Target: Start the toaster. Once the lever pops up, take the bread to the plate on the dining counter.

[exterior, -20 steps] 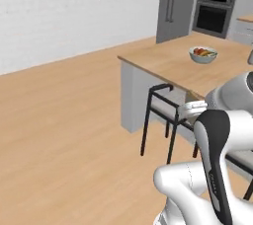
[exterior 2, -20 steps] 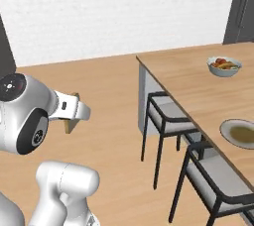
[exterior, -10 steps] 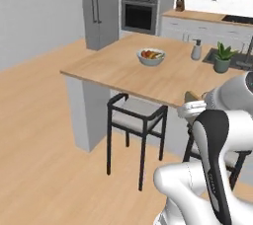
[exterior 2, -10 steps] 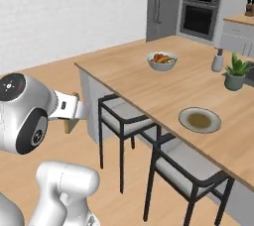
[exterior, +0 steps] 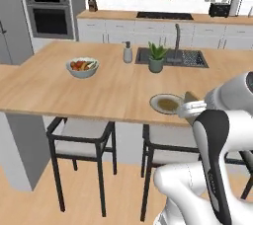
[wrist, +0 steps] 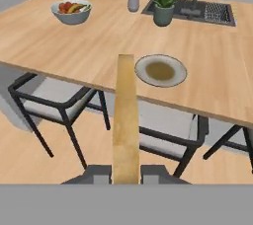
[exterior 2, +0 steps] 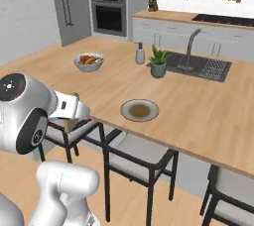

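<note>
In the hand view the bread (wrist: 125, 120), a pale tan slice seen edge-on, stands upright between my fingertips, and my gripper (wrist: 125, 172) is shut on it. Beyond the slice's top the round grey-beige plate (wrist: 160, 70) lies bare on the dining counter (wrist: 74, 46), close to its near edge. From the left base view my gripper (exterior: 189, 107) hangs just right of the plate (exterior: 167, 103) at the counter's edge, with a corner of the bread (exterior: 191, 96) showing. The black toaster (exterior: 219, 9) stands far off on the wall-side counter.
A white fruit bowl (exterior: 82, 67), a soap dispenser (exterior: 128, 52), a potted plant (exterior: 156, 58) and the dark sink (exterior: 173, 57) with its tap sit on the dining counter. Black-framed stools (exterior: 81, 137) stand tucked under its near edge, between the base and the counter.
The whole picture has shifted as the base drove and turned: the dining counter and plate now lie straight ahead and closer. The gripper has stayed shut on the bread.
</note>
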Controlling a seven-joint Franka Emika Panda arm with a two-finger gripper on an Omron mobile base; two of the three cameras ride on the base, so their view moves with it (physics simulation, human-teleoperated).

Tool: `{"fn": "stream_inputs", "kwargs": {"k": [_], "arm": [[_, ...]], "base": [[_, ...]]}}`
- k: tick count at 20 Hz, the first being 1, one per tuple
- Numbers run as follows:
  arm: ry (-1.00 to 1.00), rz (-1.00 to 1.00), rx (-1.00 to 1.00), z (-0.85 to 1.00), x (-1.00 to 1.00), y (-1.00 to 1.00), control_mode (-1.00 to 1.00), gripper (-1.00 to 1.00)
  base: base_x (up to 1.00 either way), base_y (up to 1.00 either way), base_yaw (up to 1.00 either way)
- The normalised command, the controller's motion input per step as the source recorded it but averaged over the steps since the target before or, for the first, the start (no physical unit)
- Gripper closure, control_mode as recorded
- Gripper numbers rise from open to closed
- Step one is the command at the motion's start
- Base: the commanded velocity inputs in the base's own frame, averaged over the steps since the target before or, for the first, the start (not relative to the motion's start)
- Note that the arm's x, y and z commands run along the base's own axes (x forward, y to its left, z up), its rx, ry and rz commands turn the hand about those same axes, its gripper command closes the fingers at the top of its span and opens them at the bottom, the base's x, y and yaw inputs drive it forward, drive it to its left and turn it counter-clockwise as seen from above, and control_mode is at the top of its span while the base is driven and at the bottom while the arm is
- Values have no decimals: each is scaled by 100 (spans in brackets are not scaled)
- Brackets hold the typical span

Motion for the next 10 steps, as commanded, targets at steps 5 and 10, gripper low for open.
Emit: {"fn": "stream_inputs", "kwargs": {"k": [5,10], "arm": [[0,0,0,0,0,0,100,100],[0,0,0,0,0,0,100,100]], "base": [[57,1,-65],[46,23,-43]]}}
